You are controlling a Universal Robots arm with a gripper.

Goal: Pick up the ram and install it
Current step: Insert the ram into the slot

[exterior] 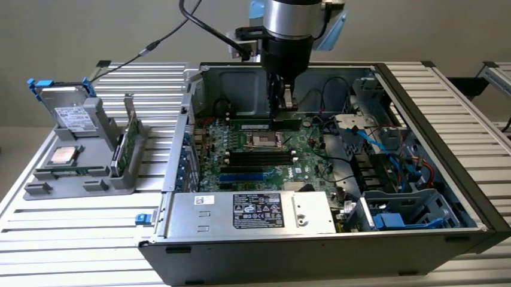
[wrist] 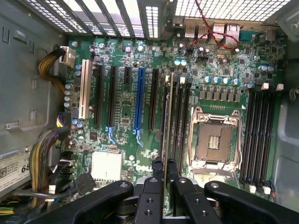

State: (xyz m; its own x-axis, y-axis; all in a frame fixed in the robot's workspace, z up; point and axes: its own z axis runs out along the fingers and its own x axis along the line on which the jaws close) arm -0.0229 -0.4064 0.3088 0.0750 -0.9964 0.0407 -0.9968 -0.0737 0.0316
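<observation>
Already lifted: the ram (wrist: 169, 116), a long narrow green circuit-board stick, is off its rest and down inside the open grey metal computer case (exterior: 447, 197). The pick-up part reads as done. Installing is not confirmed.

End effector: the black two-fingered gripper (wrist: 164, 166) is pressed close together, pinching the ram by its upper edge. In the wrist view the board is seen edge-on, a thin line running away from the dark fingers (wrist: 152, 191) and sandwiched between them.

Where the stick is: directly under the gripper, lined up along the bank of black memory slots (wrist: 180, 116) just beside the empty square silver processor socket (wrist: 212, 140). In the exterior view it shows as a green strip across the far part of the green motherboard (exterior: 307, 161), on the far side of the socket, with the arm coming straight down onto it.

Judgement: the ram is still held in the air above the slots. The lower edge is not yet down at the slot. Seating and letting go are left.

A second bank of black slots (wrist: 259, 135), on the other side of the socket, stands unfilled.

At the exterior view's left, well apart from the case, a grey plastic holder (exterior: 48, 185) carries a grey metal drive box with blue clips (exterior: 68, 110) and a square silver processor chip (exterior: 62, 154).
</observation>
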